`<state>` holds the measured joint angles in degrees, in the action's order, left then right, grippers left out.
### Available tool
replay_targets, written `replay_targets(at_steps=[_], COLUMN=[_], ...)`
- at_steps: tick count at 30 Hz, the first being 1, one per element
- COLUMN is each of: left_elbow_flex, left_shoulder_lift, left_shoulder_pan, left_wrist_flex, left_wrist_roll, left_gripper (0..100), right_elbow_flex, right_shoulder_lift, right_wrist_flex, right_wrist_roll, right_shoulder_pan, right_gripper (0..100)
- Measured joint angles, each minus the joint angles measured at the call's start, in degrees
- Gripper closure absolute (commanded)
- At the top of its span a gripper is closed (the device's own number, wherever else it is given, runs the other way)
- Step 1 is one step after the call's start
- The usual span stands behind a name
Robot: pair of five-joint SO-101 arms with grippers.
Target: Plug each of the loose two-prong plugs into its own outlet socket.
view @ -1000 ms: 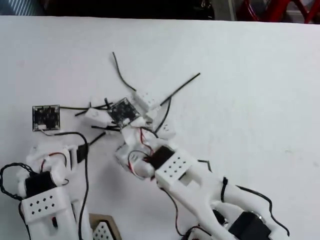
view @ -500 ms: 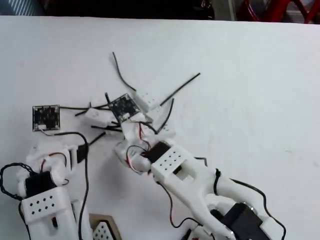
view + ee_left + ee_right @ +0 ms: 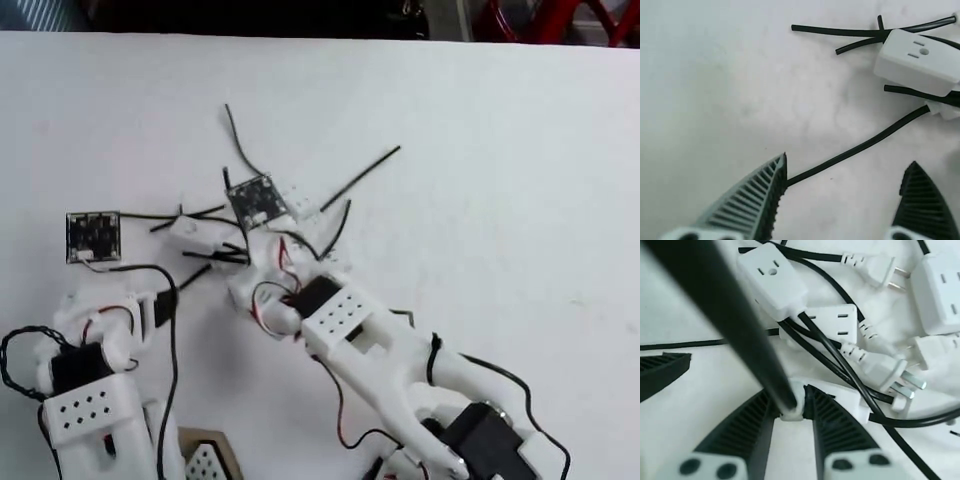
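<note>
Right gripper (image 3: pixel 794 401) is clamped on the cord end of a white two-prong plug (image 3: pixel 845 396), whose black cord (image 3: pixel 740 315) rises steeply out of the pinch. Over the last second this arm has pushed forward into the tangle at mid-table. The nearer black square board (image 3: pixel 256 200) is on this arm's own wrist and has moved along with it, and the white outlet (image 3: pixel 297 206) beside it has stayed in place, while the left arm has not stirred. I judge that a plug is in hand but not yet lined up with any socket, and the outlets on the table lie where they were. Left gripper (image 3: pixel 847 167) hangs spread wide just above the table (image 3: pixel 500 150), holding nothing, with a loose cord (image 3: pixel 855 147) running between its fingers and an outlet socket (image 3: pixel 917 60) beyond.

Counted in the right wrist view:
- **Outlets:** three, a three-hole outlet (image 3: pixel 772 277), a two-slot outlet (image 3: pixel 835 325) and an edge outlet (image 3: pixel 945 290).
- **Plugs:** at least three free plugs, plus the gripped one. A further white body (image 3: pixel 935 351) may be another, though I cannot be sure.

From above, the black square boards number two, with the far board (image 3: pixel 92 235) well apart, near the left arm
</note>
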<state>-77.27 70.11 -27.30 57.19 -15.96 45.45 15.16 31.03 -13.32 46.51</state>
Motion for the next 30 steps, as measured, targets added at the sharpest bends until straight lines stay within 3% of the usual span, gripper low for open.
replay_targets(at_steps=[30], left_elbow_flex=[0.00], left_shoulder_lift=[0.00], left_shoulder_pan=[0.00], left_wrist_flex=[0.00], left_wrist_roll=[0.00], left_gripper=[65], right_elbow_flex=[-0.79], right_shoulder_lift=[-4.75], right_wrist_flex=[0.35], right_wrist_roll=[-0.53], right_shoulder_pan=[0.18], right_gripper=[98.1])
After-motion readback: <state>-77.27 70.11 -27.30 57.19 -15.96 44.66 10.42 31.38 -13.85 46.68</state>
